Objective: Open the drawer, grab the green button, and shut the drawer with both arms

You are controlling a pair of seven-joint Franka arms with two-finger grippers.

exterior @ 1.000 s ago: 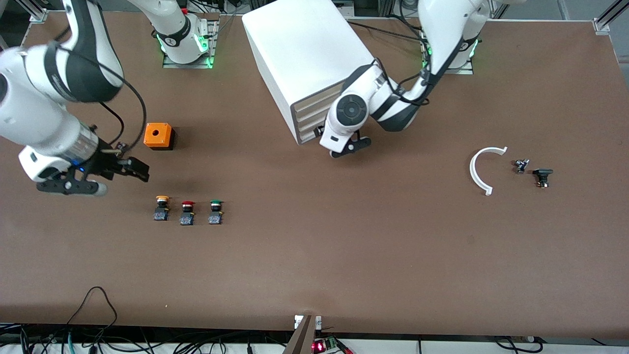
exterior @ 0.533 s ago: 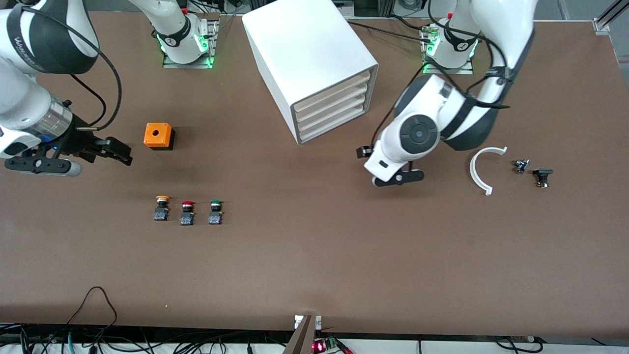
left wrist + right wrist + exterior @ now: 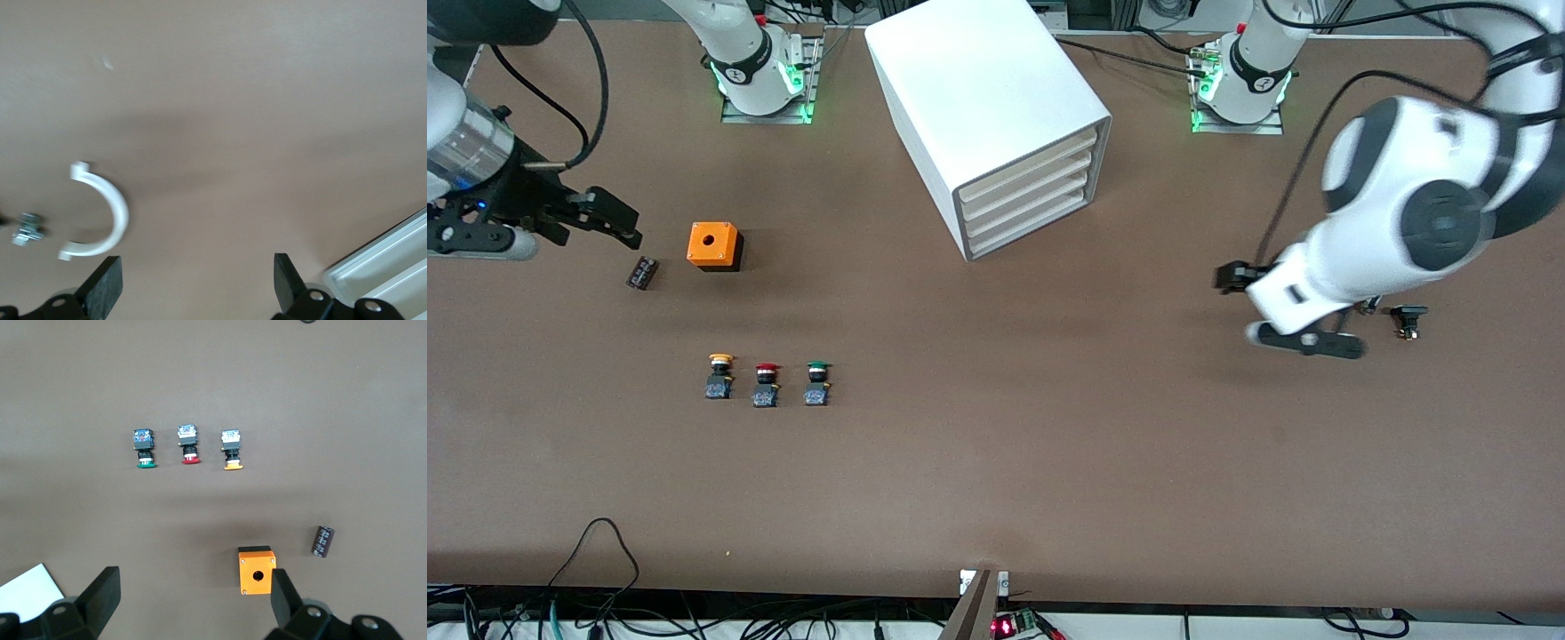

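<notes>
Right end effector (image 3: 618, 222) hangs empty, fingers spread wide, up beside the orange box (image 3: 713, 245). The green button (image 3: 816, 383) sits on the surface (image 3: 996, 462), nearer the camera than that box. All cabinet (image 3: 996, 116) drawers (image 3: 1024, 184) look closed; the sequence appears complete, nothing left but parking. Left end effector (image 3: 1232, 277), also wide and empty, hovers well off toward the left arm's end.

3 buttons (image 3: 765, 384), 4 drawers (image 3: 1028, 196), 1 orange box (image 3: 713, 245).

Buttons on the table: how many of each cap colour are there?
Green-capped push button with black body: 1
Red-capped push button: 1
Yellow-capped push button: 1
Total: 3, in one row on the brown table.
</notes>
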